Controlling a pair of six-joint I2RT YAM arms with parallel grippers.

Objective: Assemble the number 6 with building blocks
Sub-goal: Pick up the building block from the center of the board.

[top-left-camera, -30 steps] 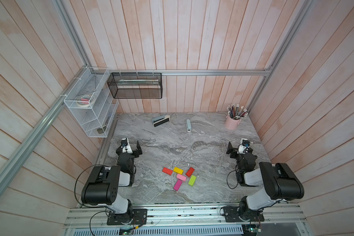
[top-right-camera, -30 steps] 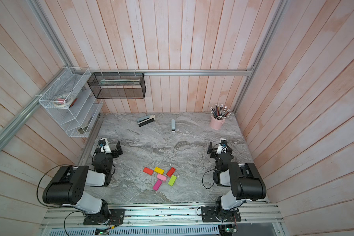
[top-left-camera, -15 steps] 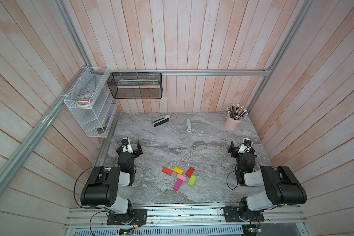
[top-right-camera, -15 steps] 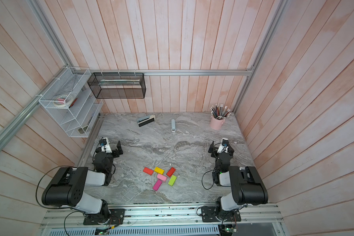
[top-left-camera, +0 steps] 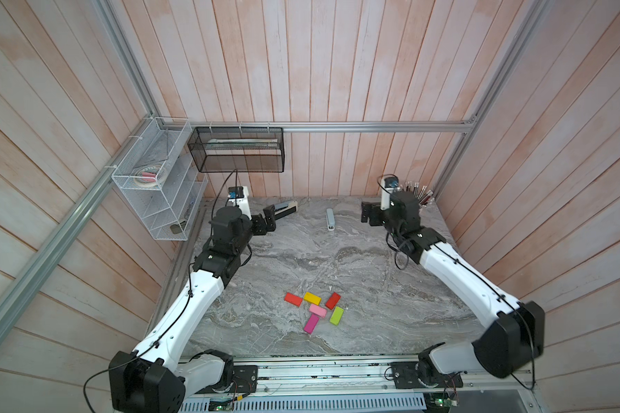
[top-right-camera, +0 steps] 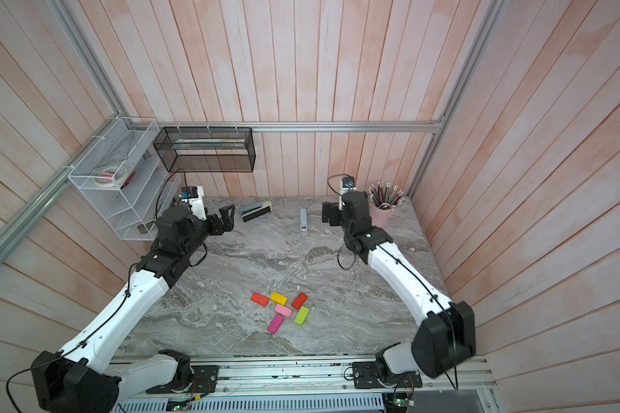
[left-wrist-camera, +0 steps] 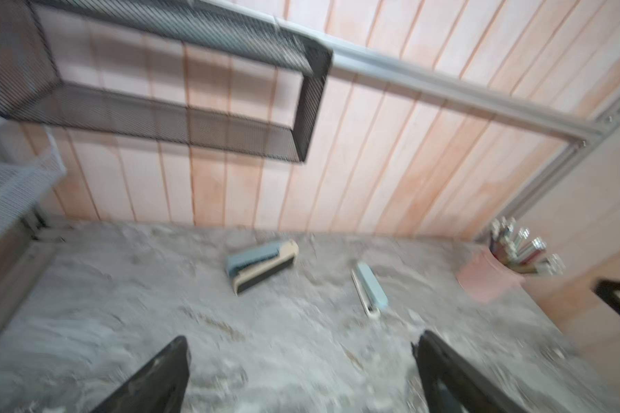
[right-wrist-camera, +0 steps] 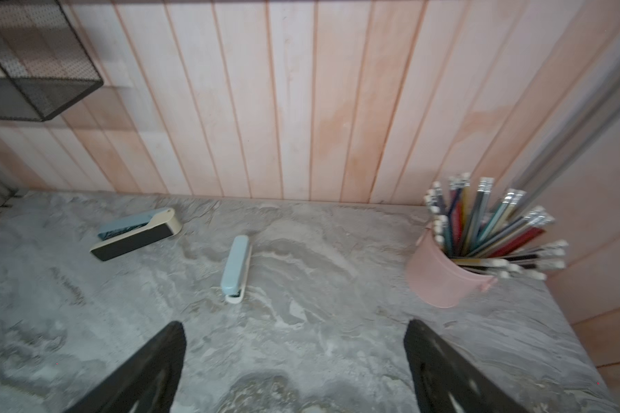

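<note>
The building blocks lie askew in a loose cluster near the table's front middle: a red one (top-left-camera: 293, 299), yellow (top-left-camera: 312, 298), a second red (top-left-camera: 333, 300), light pink (top-left-camera: 318, 310), lime green (top-left-camera: 336, 315) and magenta (top-left-camera: 311, 323). No tidy number 6 shows. Both arms reach far behind the cluster. My left gripper (top-left-camera: 268, 222) (left-wrist-camera: 301, 345) hangs open and empty over the back left of the table. Over the back right, my right gripper (top-left-camera: 368, 214) (right-wrist-camera: 296, 334) is likewise open with nothing between its fingers. Neither wrist view shows the blocks.
A grey-white stapler (top-left-camera: 330, 220) and a black-and-beige stapler (top-left-camera: 283, 209) lie at the back of the marble table (top-left-camera: 373, 293). A pink cup of pencils (top-right-camera: 382, 216) stands back right. A black mesh basket (top-left-camera: 237, 150) and a white wire shelf (top-left-camera: 158, 178) hang at the back left.
Both arms have unfolded from their low rest poses at the table's sides and stretched up and toward the back. The blocks have not moved.
</note>
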